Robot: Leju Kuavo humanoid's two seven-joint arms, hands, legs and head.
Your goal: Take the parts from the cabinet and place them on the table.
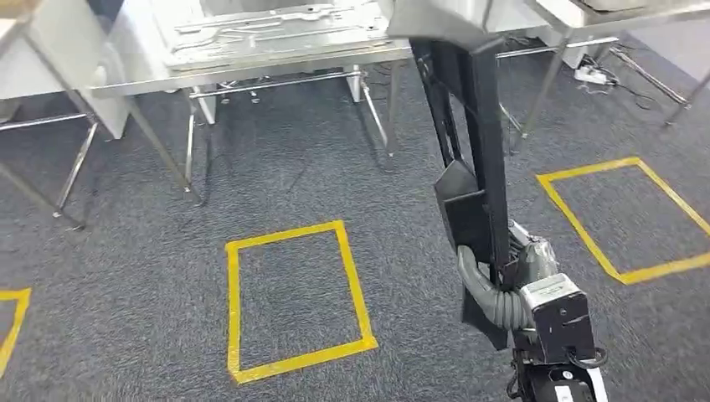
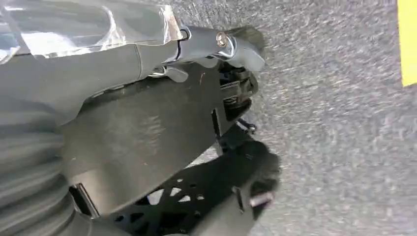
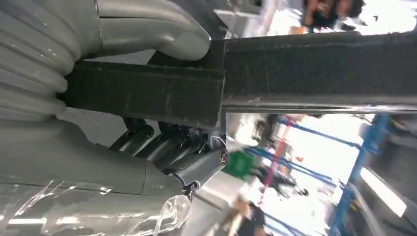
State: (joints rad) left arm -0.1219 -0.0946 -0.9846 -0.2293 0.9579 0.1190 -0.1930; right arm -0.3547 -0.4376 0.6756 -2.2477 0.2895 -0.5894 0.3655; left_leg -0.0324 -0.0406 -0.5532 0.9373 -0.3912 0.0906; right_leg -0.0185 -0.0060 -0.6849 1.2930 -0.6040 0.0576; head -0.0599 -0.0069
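A part of dark sheet metal is in the right hand: a long black part rises from the right hand at the near right toward the far steel tabletop, the thumb and fingers clamped around it. The left hand is open next to a flat dark perforated part above the grey carpet. On the floor, yellow tape squares lie near centre and at right, and a stamped metal panel rests on the tabletop.
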